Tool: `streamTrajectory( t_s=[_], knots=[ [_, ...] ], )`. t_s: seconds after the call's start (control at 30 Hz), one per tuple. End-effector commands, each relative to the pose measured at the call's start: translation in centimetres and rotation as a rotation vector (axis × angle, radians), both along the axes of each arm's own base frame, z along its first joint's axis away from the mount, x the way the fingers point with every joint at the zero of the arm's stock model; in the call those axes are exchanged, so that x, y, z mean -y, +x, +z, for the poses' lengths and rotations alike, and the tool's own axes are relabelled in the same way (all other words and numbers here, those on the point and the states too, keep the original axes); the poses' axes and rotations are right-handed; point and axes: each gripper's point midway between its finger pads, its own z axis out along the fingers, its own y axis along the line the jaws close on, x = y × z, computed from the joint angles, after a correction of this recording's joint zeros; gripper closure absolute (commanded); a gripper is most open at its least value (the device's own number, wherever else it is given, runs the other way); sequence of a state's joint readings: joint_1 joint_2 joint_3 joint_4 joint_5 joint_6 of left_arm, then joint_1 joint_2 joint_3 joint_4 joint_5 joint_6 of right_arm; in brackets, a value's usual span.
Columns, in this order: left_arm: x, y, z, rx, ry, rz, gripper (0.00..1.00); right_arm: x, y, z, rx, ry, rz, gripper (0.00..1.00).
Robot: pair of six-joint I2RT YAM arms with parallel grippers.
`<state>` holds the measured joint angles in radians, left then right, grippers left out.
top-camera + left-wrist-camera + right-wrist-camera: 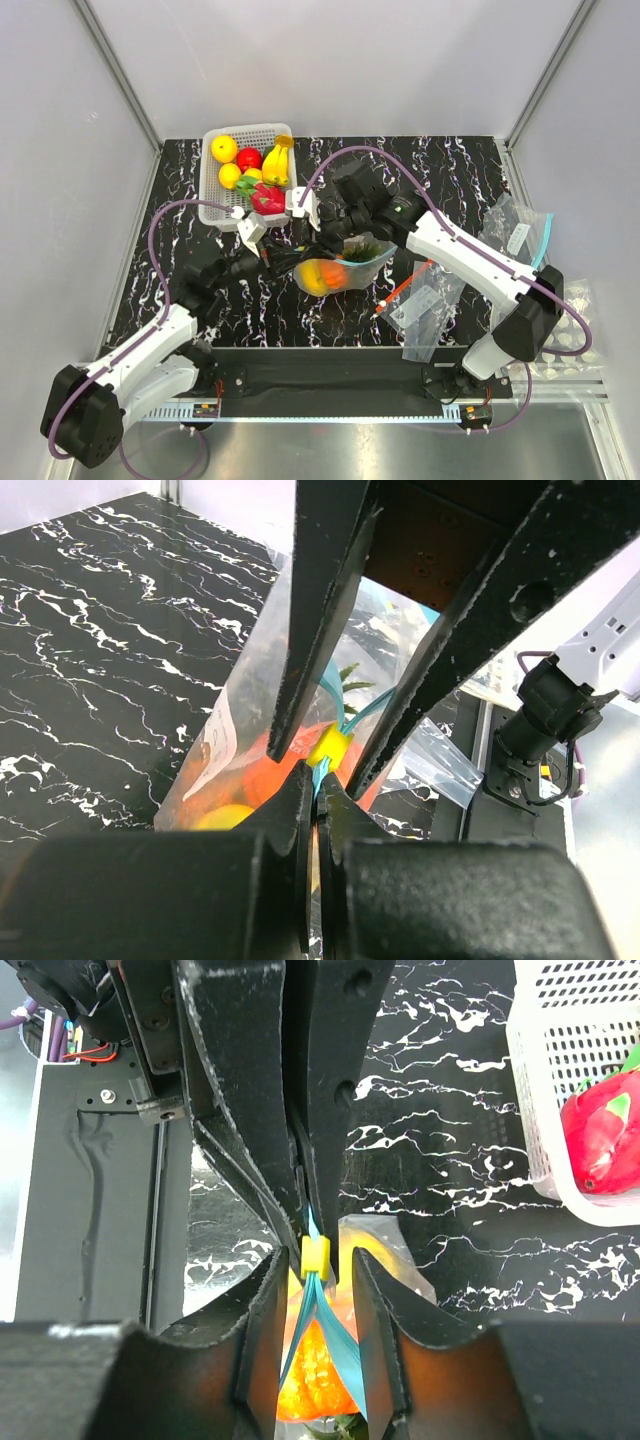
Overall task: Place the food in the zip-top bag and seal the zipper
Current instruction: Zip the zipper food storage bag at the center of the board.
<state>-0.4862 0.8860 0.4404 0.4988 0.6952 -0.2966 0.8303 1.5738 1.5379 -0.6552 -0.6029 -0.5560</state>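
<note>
Presently the zip-top bag (345,272) is propped mouth-up at mid-counter (440,170), with the food (325,276) judged loaded. The zipper (325,1330) is clenched at one end in the jaws of the left gripper (318,780), evidently as an anchor. The jaws of the right gripper (318,1260) are set parted astride the strip at the yellow slider (315,1257), presumably for the sealing pull.

Crinkly clear plastic zip-top bag (372,265) on glossy table (450,170).

1. Seen from above, the zipper (335,1360) is partly hidden under the right gripper (318,1260).
2. The basket (560,1090) is cut off by the right wrist picture's edge.
3. The fruit (285,765) is blurred by the bag (240,710).
</note>
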Motion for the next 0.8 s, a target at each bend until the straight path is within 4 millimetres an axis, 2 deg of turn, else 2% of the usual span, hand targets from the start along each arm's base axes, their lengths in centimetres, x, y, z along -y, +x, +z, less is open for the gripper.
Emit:
streamTrajectory(
  t_s=[0.0,0.17,0.33,0.67,0.73,0.77],
  knots=[
    [-0.1,0.5,2.2,0.068,-0.045,0.018,1.00,-0.7,-0.3,1.8,0.036,0.050,0.010,0.60],
    [0.0,0.7,1.9,0.056,-0.040,0.015,1.00,-0.5,-0.4,2.6,0.050,0.069,0.010,0.57],
    [-0.1,0.7,1.7,0.051,-0.037,0.015,1.00,-0.3,-0.5,3.0,0.062,0.071,0.010,0.67],
    [-0.4,1.0,1.4,0.051,-0.026,0.037,1.00,-0.2,-0.6,3.2,0.070,0.074,0.011,0.75],
    [-0.4,1.0,1.5,0.051,-0.026,0.039,1.00,-0.1,-0.6,3.3,0.070,0.073,0.010,0.80],
    [-0.4,1.0,1.5,0.049,-0.027,0.039,1.00,-0.1,-0.5,3.1,0.066,0.070,0.007,0.87]
  ],
)
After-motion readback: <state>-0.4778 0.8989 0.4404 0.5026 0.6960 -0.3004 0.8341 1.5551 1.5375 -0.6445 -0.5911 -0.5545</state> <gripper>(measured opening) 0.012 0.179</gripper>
